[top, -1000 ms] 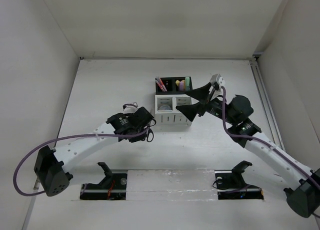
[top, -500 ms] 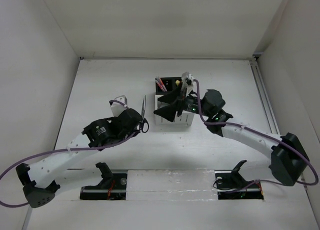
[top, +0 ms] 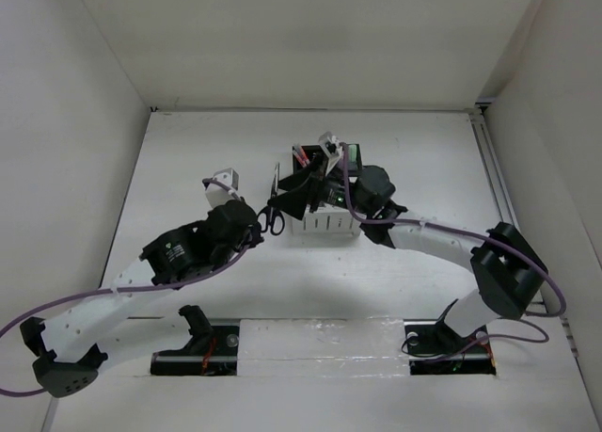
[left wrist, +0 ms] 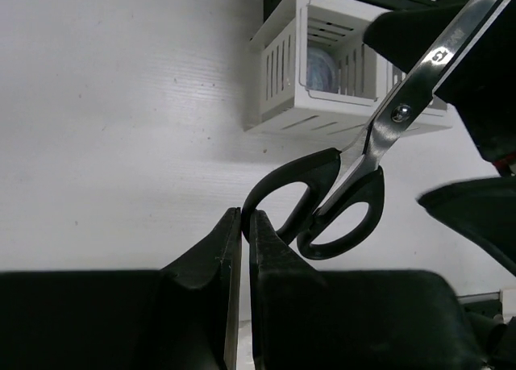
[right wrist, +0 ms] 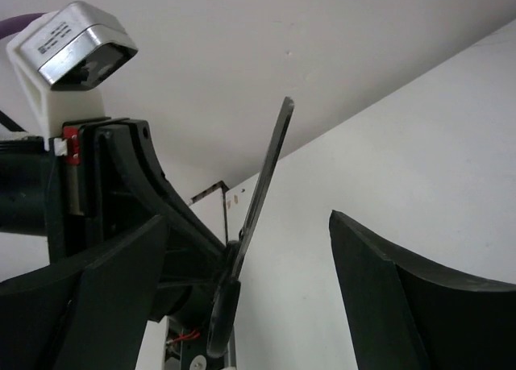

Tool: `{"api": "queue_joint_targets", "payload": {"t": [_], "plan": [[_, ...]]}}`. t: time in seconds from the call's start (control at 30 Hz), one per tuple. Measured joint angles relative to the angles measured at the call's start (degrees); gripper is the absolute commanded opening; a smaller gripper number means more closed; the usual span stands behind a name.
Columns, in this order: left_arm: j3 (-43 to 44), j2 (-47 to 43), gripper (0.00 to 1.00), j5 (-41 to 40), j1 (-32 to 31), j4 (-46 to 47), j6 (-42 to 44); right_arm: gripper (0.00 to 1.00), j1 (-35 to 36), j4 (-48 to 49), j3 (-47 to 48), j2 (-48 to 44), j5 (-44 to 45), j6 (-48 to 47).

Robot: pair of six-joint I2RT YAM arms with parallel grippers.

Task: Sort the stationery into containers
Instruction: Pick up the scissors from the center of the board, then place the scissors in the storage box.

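Note:
My left gripper is shut on one black handle loop of the scissors and holds them up, blades pointing away toward the back. In the left wrist view the jaws pinch the loop and the scissors slant up to the right. My right gripper is open, its fingers either side of the blade; the right wrist view shows the scissors between the fingers without touching. The containers, a black pair joined to a white pair, stand just right of the scissors. Pens stick out of the black one.
A grey tape roll lies in the near white compartment. The right arm reaches across above the containers. White walls close in the table on the left, back and right. The left wrist camera shows close to the right gripper.
The left arm lifted the scissors. The right arm swung left over the containers and brought its open fingers around the blades.

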Motion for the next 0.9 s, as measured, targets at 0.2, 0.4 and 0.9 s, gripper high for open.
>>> {"api": "queue_joint_targets", "payload": {"t": [0.2,0.4,0.9], "plan": [[-0.6,-1.1,0.00,1.0,0.0,3.8,2.5,0.10,1.0,0.4,4.7,3.6,0.9,-0.1],[-1.6,-1.6,0.60,-0.6,0.0,4.6,3.9,0.00,1.7,0.3,6.4,4.6,0.5,1.2],[-0.5,-9.4,1.00,-10.1,0.0,3.0,5.6,0.00,-21.3,0.9,8.5,4.0,-16.7,-14.1]]}}
